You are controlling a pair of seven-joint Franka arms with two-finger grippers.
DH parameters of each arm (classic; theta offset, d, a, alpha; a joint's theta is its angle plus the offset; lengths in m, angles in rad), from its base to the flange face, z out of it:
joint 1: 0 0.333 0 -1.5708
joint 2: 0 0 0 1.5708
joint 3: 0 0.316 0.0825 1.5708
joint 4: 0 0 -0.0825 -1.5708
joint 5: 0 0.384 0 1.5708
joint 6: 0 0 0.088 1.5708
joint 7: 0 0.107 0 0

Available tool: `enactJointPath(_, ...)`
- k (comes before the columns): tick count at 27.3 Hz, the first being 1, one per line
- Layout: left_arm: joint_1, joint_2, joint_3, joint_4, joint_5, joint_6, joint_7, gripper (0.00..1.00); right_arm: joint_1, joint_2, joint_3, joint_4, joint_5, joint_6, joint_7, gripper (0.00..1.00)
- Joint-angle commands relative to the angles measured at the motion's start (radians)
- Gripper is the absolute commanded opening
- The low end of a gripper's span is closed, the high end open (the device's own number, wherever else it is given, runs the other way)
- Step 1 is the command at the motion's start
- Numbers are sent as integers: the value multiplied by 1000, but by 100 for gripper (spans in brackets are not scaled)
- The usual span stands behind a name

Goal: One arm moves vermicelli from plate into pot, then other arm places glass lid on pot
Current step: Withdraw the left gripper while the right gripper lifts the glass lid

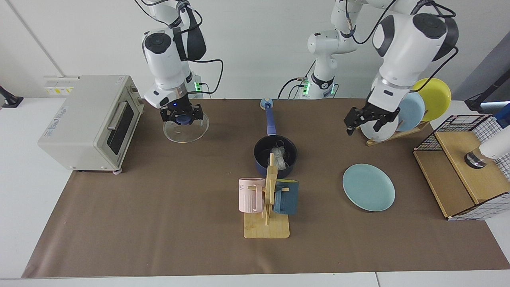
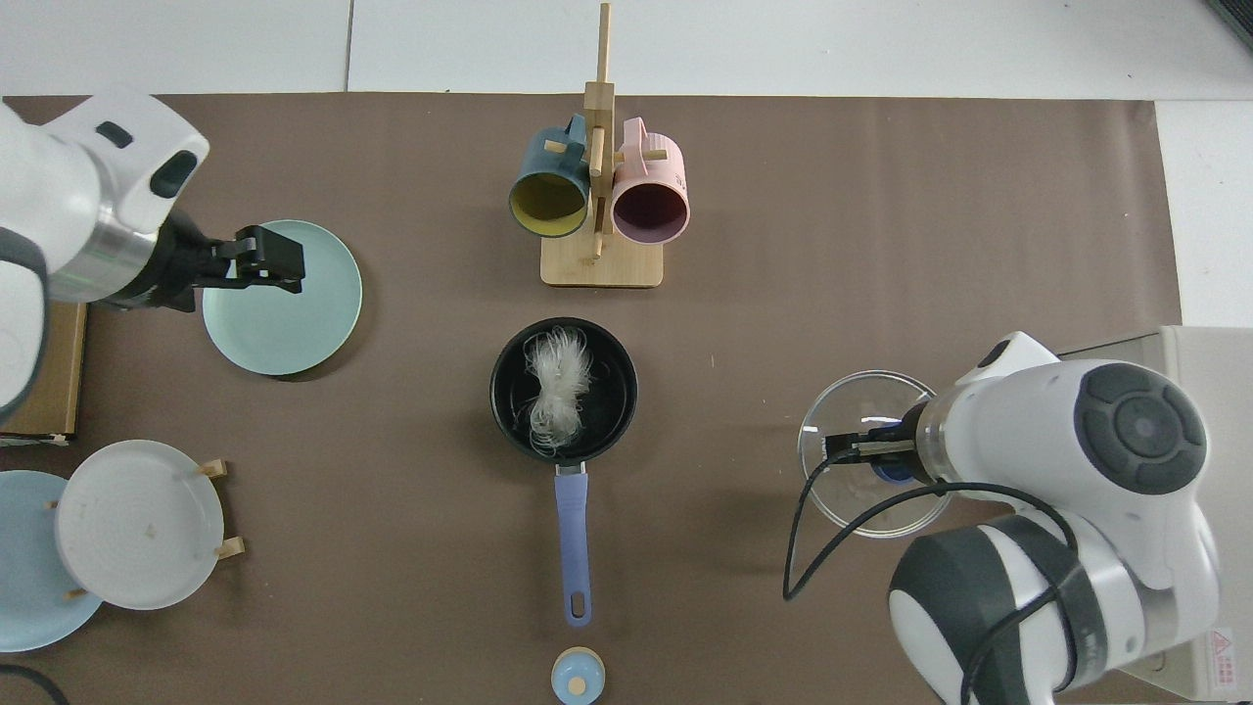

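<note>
The white vermicelli (image 1: pixel 281 156) (image 2: pixel 556 392) lies inside the dark navy pot (image 1: pixel 259 164) (image 2: pixel 609 392), whose blue handle (image 2: pixel 571 529) points toward the arms. The teal plate (image 1: pixel 368 187) (image 2: pixel 284 323) is bare. My right gripper (image 1: pixel 182 118) (image 2: pixel 881 455) is shut on the blue knob of the glass lid (image 1: pixel 187 133) (image 2: pixel 857 411). It holds the lid well above the mat, between the toaster oven and the pot. My left gripper (image 1: pixel 368 119) (image 2: pixel 279 262) hangs open and empty, high up in front of the plate rack and over the teal plate's edge in the top view.
A mug tree (image 1: pixel 267 199) (image 2: pixel 597 196) with a pink and a dark teal mug stands right in front of the pot. A toaster oven (image 1: pixel 87 119) is beside the lid. A rack of plates (image 1: pixel 398 109) (image 2: pixel 127 524) and a wire-and-wood crate (image 1: pixel 458 167) stand near the left gripper.
</note>
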Motion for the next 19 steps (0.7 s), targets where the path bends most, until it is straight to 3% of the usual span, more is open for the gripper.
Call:
enactJointPath(1,-5,-51,113,-27,-25,-48,172,100,93,71,-2,145,-7,-90,150,0)
enactJointPath(8,9,-68,176,-82,-11,-32,375,100,200,155,-2,307,6,-167,319,0)
enactJointPath(19,-4,-49,163,-72,-13,-13,349,100,354,344,-2,533,6,-191,594,0)
